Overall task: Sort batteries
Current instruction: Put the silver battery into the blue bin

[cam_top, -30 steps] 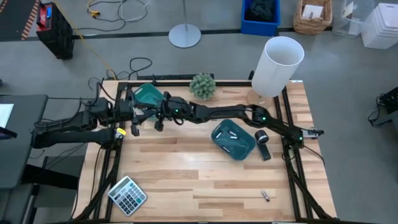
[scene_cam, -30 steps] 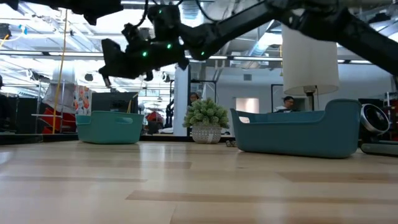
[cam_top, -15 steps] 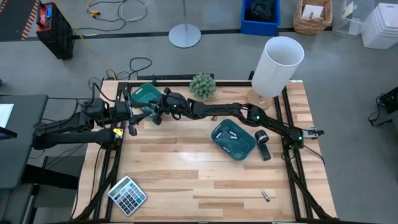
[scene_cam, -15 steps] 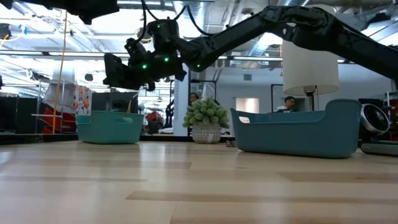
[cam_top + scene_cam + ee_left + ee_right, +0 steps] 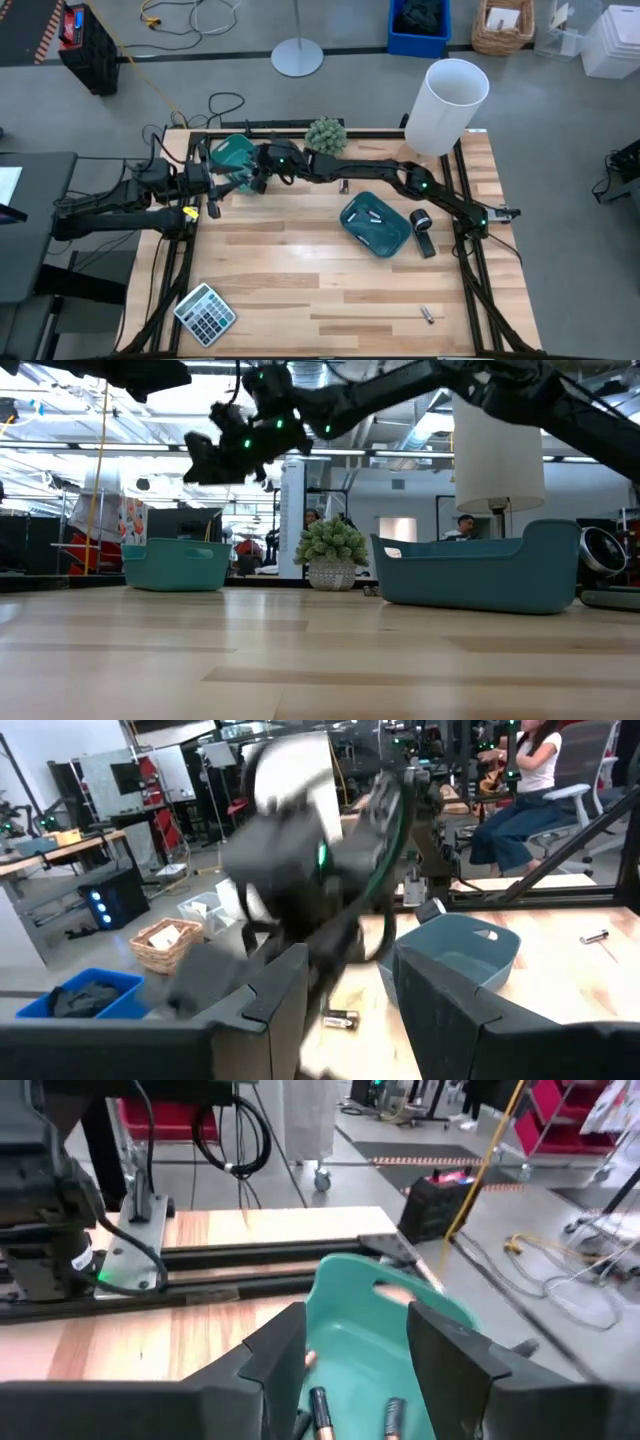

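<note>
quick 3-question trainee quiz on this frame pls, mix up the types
1. True or false: the right gripper is over the far-left teal tray.
2. Which thing stands between the two trays along the table's far edge? A) calculator B) small potted plant C) lamp
3. Fill in: a lone battery lies near the table's front-right ____.

Key: 1 true. 2 B, the small potted plant. 3 corner.

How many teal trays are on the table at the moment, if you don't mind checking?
2. One teal tray sits at the table's far left, under the right gripper; the other teal tray lies right of centre, beside a black-and-silver cylinder.
</note>
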You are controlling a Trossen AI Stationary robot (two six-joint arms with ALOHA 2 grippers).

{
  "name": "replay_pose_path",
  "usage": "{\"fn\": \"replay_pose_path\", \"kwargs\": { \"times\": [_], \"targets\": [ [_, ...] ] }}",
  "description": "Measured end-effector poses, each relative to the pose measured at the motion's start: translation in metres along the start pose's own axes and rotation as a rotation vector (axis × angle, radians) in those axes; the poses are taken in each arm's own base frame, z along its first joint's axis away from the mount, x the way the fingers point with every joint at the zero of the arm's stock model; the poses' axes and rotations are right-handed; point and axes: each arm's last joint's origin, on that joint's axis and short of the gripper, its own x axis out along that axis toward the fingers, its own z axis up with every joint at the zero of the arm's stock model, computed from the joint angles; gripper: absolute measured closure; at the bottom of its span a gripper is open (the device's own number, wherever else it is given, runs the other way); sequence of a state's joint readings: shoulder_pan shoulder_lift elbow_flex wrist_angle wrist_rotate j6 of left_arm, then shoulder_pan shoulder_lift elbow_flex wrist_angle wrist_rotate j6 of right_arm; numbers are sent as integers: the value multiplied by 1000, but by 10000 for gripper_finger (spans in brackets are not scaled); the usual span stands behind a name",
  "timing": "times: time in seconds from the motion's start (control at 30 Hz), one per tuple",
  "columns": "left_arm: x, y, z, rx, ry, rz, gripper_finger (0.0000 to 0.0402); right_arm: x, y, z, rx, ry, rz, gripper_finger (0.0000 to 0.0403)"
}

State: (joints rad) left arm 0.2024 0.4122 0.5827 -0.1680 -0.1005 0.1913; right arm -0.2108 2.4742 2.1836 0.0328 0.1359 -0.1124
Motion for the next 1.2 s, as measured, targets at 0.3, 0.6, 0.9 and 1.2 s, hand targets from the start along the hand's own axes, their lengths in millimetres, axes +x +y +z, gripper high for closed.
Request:
{"fn": "replay_pose_path", "kwargs": {
  "times": [0.3, 0.6, 0.9, 1.2],
  "targets": [
    [0, -1, -2, -4, 25, -6, 258, -19, 8, 16, -74, 98, -6, 239],
    [0, -1, -5, -26, 54, -12, 258, -39, 23, -17, -29, 117, -8, 280],
    [6, -4, -15, -38, 3, -7, 258, -147, 26, -32, 23, 87, -166, 284],
    [38, -9, -28, -46, 45, -9, 258, -264, 51, -43, 62, 61, -202, 284]
  ]
}}
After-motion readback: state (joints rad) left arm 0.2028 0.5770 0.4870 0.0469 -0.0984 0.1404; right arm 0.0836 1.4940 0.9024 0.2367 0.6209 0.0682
